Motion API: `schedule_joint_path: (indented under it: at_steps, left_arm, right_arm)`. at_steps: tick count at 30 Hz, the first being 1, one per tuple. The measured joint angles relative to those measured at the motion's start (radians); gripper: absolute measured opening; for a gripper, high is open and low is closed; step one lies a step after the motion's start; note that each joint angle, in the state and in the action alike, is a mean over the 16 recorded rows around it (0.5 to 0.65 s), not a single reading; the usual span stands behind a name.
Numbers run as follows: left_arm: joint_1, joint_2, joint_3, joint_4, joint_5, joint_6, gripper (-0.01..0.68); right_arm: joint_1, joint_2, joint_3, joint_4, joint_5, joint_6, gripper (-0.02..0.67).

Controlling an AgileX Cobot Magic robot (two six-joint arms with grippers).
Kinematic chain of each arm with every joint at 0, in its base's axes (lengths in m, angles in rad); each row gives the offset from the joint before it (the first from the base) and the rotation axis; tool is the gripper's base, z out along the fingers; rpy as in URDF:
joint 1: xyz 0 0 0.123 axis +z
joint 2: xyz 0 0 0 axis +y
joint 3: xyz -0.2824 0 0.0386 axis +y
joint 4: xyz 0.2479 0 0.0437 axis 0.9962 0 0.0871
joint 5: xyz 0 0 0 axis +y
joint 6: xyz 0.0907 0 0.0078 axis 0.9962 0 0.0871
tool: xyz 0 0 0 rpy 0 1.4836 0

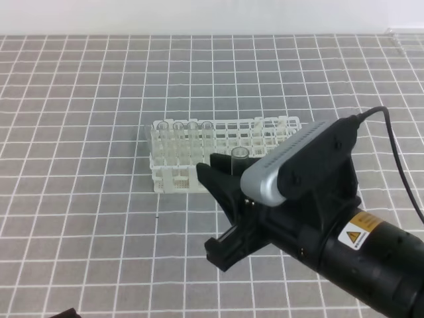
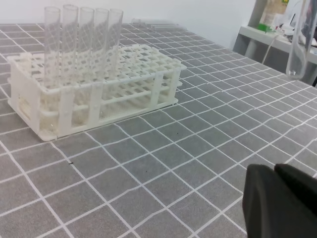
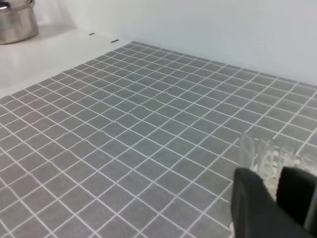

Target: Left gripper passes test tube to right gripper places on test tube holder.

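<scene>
Test tube (image 1: 239, 159) upright, pinched between the narrowly parted fingers of the right gripper (image 1: 222, 173), its open rim showing just above the fingertips. It hangs just in front of the test tube holder (image 1: 265, 136), near the middle of its front edge, not in a hole. Holder is a white rack on the grey tiled table (image 1: 79, 218); five other clear tubes (image 2: 81, 44) stand along its left end. Left gripper (image 2: 282, 201) low at bottom right of its own wrist view, fingers closed together, holding nothing.

Tubes (image 1: 177, 132) in holder's (image 1: 265, 136) left end
</scene>
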State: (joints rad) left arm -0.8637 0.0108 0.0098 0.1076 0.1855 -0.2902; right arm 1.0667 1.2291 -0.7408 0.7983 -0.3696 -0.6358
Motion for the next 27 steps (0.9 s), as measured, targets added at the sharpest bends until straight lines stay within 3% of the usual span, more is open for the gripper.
schedule_joint_path:
  at_steps: [11,17,21,27]
  left_arm:
    - [0.000,0.001,0.002,0.000,-0.003,0.001,-0.001]
    - [0.000,0.000,0.002,0.000,-0.002,0.000,-0.001]
    - [0.000,0.000,-0.001,0.000,0.001,0.000,-0.001]
    - [0.000,-0.001,-0.002,0.000,0.003,-0.001,-0.001]
  right_arm:
    - [-0.009,-0.001,0.007,0.223,-0.077,-0.267,0.085]
    - [-0.052,-0.002,0.024,0.262,-0.137,-0.337,0.085]
    - [-0.111,-0.002,0.043,0.146,-0.157,-0.221,0.085]
    - [-0.244,0.019,0.066,-0.186,-0.184,0.116,0.085]
